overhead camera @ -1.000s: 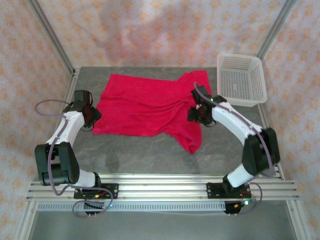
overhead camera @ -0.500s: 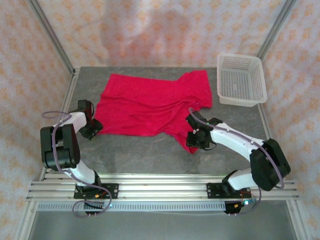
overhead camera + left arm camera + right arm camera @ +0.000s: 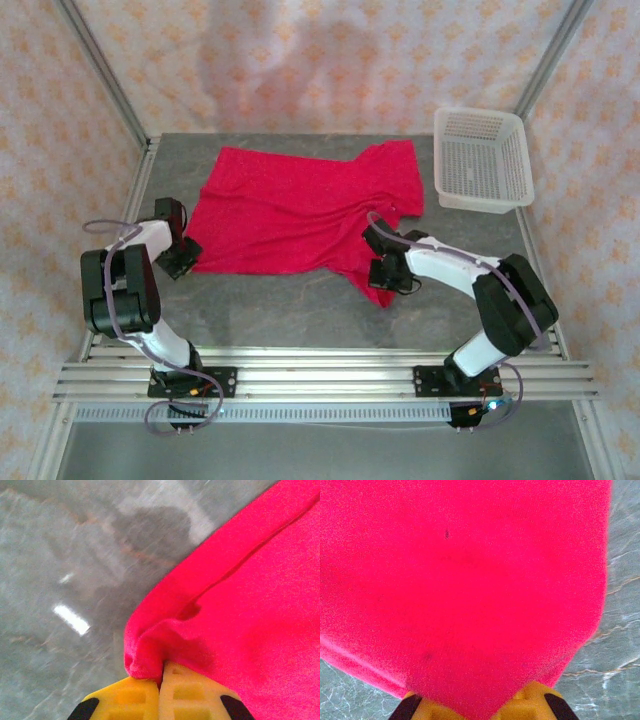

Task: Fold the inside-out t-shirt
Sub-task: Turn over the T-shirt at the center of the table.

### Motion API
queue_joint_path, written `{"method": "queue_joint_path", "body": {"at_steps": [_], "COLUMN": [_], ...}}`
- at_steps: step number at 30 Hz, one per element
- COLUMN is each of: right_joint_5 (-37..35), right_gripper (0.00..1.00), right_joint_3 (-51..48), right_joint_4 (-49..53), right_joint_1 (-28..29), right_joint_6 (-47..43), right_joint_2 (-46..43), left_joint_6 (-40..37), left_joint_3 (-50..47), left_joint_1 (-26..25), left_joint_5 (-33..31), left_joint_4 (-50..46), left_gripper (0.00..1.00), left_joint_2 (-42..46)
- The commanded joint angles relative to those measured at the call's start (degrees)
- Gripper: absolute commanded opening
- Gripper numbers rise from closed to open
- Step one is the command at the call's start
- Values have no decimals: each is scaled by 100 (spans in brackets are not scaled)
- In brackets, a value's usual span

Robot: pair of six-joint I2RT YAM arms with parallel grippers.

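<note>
The inside-out t-shirt (image 3: 300,205) is bright red and lies spread on the grey table, one sleeve reaching toward the far right. My left gripper (image 3: 186,256) sits at the shirt's near-left corner. In the left wrist view its yellow fingers (image 3: 130,697) are pressed together, shut on a bunched fold of the red cloth (image 3: 150,655). My right gripper (image 3: 385,272) is at the near-right flap that hangs toward me. In the right wrist view the red fabric (image 3: 465,590) drapes over the yellow fingers (image 3: 535,702) and hides their tips, with the gripper (image 3: 480,711) shut on it.
A white mesh basket (image 3: 482,160) stands at the far right corner, just beyond the shirt's sleeve. Metal frame posts rise at the back corners. Bare grey table (image 3: 280,310) lies between the shirt's near edge and the arm bases.
The right gripper came toward me from the sleeve area to the near-right flap and closed on it. The left gripper slid slightly nearer to the shirt's corner and closed on the cloth.
</note>
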State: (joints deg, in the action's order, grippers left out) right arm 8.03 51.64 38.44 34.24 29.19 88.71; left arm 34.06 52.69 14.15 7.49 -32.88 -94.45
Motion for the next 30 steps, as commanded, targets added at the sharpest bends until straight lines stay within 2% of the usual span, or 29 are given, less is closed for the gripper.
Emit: {"method": "queue_joint_path", "body": {"at_steps": [1,6,9,12,16,19,24,30], "right_joint_5": [-630,-1321,-1407,-1544,-1582,-1334,-1329,-1901], "right_gripper": [0,0,0,0,0,0,0,0], "right_joint_3": [453,1106,1687,2631,4312,5449,6585,7071], "right_joint_4": [569,982,949,1017,1285,1555,1848,1851], "right_joint_1": [24,-67,-272,-441,-479,-479,-479,-479], "right_joint_6": [-302,-685,-902,-1192,-1547,-1638,-1753,-2074], "right_joint_2": [-470,-1637,-2326,-2714,-2902,-2877,-2770,-2265], "left_joint_6": [-48,149,303,446,530,514,444,356], "left_joint_3": [233,560,956,1710,3225,4340,5516,5819], "left_joint_1": [7,6,9,9,15,22,16,9], "left_joint_5": [43,98,167,57,-332,-508,-494,-363], "left_joint_4": [198,-253,-657,-1122,-1714,-2032,-2217,-2168], "left_gripper": [0,0,0,0,0,0,0,0], "left_joint_2": [-46,961,1699,2451,3153,3390,3414,3099]}}
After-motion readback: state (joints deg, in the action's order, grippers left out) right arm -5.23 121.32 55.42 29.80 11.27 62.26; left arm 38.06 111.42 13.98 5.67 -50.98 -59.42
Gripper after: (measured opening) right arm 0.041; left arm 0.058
